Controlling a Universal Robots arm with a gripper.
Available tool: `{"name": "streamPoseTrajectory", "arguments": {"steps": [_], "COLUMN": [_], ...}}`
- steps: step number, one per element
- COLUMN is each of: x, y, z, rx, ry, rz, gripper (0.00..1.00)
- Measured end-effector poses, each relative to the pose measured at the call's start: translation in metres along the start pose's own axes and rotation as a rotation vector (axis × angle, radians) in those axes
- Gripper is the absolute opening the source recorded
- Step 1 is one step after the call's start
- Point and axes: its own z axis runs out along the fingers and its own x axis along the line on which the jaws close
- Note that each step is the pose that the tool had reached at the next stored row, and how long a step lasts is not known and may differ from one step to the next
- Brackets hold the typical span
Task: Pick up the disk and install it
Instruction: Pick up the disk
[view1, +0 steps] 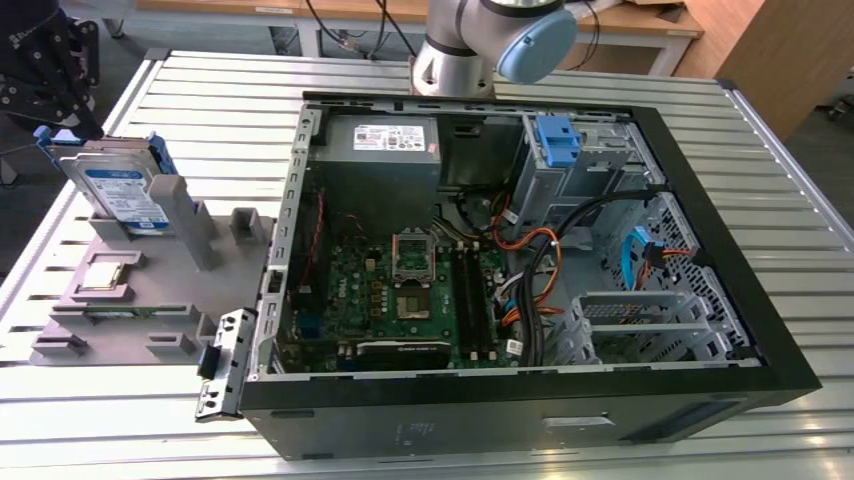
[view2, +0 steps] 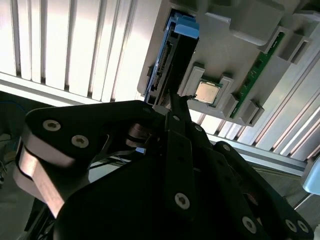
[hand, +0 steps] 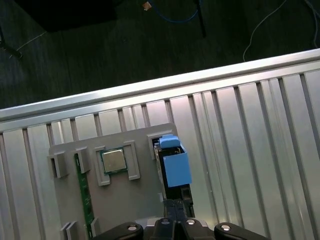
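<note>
Disk stands on edge in a slot of the grey holder tray. The tray is on the slatted worktop at the exterior view's left, beside the open computer case. Hand hangs just over the disk's blue-framed top end. Fingers are narrow, almost together, with nothing gripped. In both wrist views the tips are right by the disk's edge; can't tell if they touch. Square chip and green memory stick sit in the same tray.

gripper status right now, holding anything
Gripper: fingers closed, holding nothing, tips right beside the disk.
</note>
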Motion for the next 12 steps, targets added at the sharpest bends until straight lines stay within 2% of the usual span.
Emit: {"name": "streamPoseTrajectory", "arguments": {"steps": [6, 9, 12], "x": [0.0001, 0.0000, 0.0000], "y": [0.0000, 0.0000, 0.0000], "z": [0.0004, 0.0004, 0.0004], "rx": [-0.0004, -0.0025, -0.0027], "ry": [-0.0007, -0.0105, -0.0111], "rz": [-0.007, -0.010, -0.011], "gripper": [0.11, 0.11, 0.11]}}
